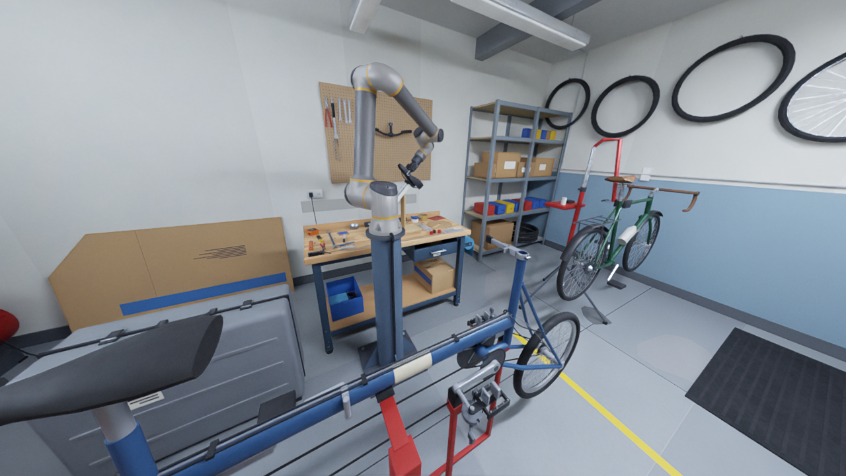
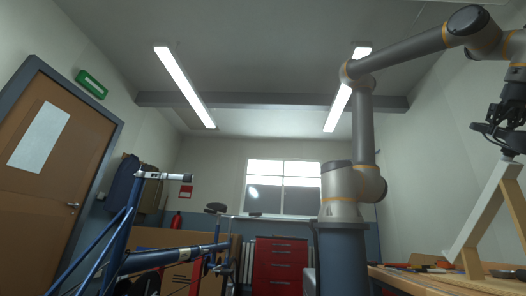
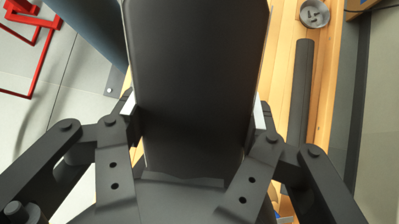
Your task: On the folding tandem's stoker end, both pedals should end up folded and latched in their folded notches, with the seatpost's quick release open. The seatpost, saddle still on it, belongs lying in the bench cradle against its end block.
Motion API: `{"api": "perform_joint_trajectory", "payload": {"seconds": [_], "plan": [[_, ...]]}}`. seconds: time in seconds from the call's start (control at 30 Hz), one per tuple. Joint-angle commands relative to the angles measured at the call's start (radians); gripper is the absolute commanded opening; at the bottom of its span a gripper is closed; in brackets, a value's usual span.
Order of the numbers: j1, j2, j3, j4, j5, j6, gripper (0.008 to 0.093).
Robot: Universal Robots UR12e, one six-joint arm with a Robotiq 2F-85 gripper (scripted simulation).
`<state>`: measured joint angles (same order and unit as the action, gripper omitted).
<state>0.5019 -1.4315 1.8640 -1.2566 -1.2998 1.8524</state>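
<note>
The black saddle (image 3: 195,80) fills the wrist camera's view, and my gripper (image 3: 192,119) is closed on its sides, holding it high above the workbench (image 1: 384,234). The saddle (image 2: 504,134) sits on top of its pale seatpost (image 2: 482,206), which slants down to the bench with its lower end near the wooden cradle's legs (image 2: 475,263). My gripper (image 1: 409,171) is in front of the pegboard. On the blue tandem frame (image 1: 331,402) in the stand, a grey pedal (image 1: 482,398) hangs below the crank; whether it is folded I cannot tell.
A wooden cradle upright (image 2: 515,206) stands right beside the seatpost. A dark cylinder (image 3: 300,92) and a grey dish of screws (image 3: 314,14) lie on the bench below. Tools litter the benchtop (image 1: 337,240). My blue pedestal (image 1: 387,296) stands before the bench.
</note>
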Motion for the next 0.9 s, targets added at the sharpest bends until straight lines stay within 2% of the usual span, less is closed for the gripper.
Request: {"api": "perform_joint_trajectory", "payload": {"seconds": [0.0,0.87], "plan": [[0.0,-0.001,-0.002,0.0,0.001,0.0,0.008],[0.003,-0.004,0.011,-0.01,0.002,0.002,0.008]]}}
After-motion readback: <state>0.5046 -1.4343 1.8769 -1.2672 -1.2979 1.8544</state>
